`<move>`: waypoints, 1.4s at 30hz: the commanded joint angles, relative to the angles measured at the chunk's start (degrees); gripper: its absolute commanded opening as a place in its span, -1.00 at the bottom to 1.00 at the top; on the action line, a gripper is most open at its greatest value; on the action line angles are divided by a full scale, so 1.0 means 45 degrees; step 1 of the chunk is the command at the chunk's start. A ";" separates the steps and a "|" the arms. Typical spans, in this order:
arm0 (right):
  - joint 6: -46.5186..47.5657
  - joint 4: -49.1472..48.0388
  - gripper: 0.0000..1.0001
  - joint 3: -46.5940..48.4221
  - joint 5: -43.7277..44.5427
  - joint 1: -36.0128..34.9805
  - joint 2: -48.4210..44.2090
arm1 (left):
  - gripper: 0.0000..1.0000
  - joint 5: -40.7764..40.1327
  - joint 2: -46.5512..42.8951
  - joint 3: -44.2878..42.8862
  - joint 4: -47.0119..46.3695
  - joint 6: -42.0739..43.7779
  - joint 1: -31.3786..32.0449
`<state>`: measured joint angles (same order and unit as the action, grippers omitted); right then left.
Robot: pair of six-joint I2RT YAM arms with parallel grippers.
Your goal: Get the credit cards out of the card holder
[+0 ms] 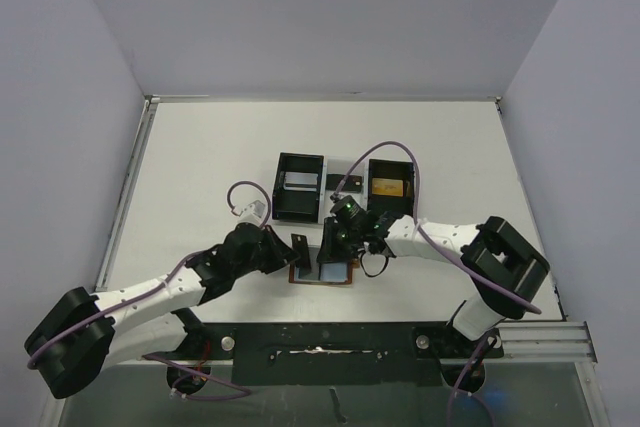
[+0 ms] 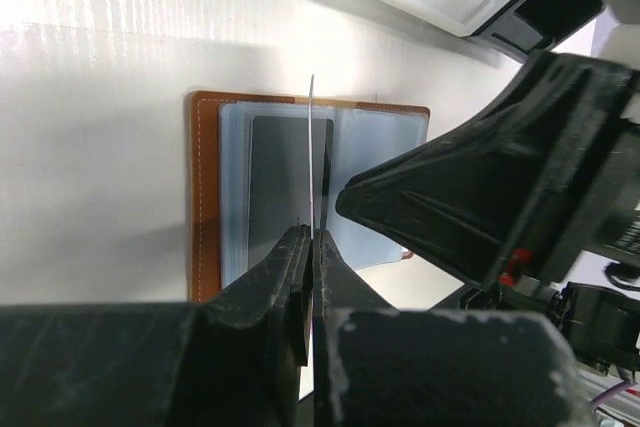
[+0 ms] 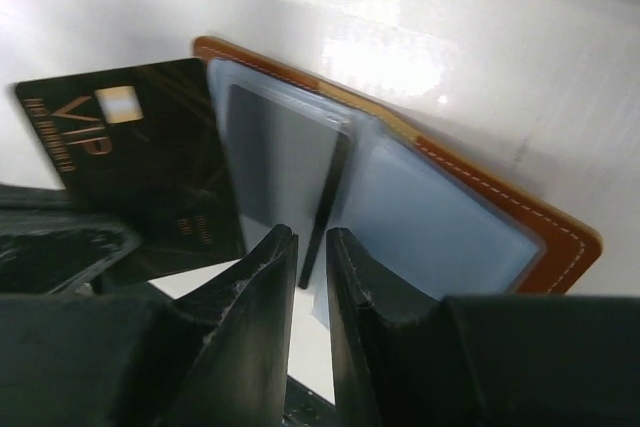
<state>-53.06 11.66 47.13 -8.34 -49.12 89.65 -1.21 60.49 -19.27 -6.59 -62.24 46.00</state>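
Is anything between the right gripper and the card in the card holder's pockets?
Nothing separate. The right gripper straddles a raised pocket leaf of the open card holder; only that translucent pocket covers the dark card. The VIP card in the left gripper stands alongside, not between.

There is one small brown leather bifold card holder [image 2: 205, 197] and two black-walled open bins, the left bin [image 1: 299, 210] and the right bin [image 1: 391, 163]. Five cards show: one black card with gold VIP lettering [image 3: 130, 157], one dark card [image 2: 275, 182] in a blue-grey pocket, one dark card in a white middle bin, one pale card [image 1: 298, 183] and one gold card [image 1: 389, 187]. Two black two-finger grippers show, the left gripper [image 2: 312, 239] and the right gripper [image 3: 311, 239].
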 commanded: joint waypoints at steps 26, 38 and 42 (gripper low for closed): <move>-0.0531 -0.1318 -0.15 -0.1277 0.1513 0.0682 -0.3222 | -1.00 0.0699 -0.0596 -0.0006 -0.1713 0.0691 -0.0124; -0.0234 -0.6579 0.43 -0.5515 0.2945 0.1261 -0.7829 | -1.00 0.1923 -0.1307 0.0851 -0.4758 0.0679 -0.0250; -0.0136 -0.6718 0.70 -0.6057 0.2123 0.1866 -0.9012 | -1.00 0.2868 -0.1292 0.1388 -0.6365 0.0175 -0.0683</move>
<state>-55.22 -9.54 20.45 2.04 -43.11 53.36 6.85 55.55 -14.35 -23.68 -60.36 44.82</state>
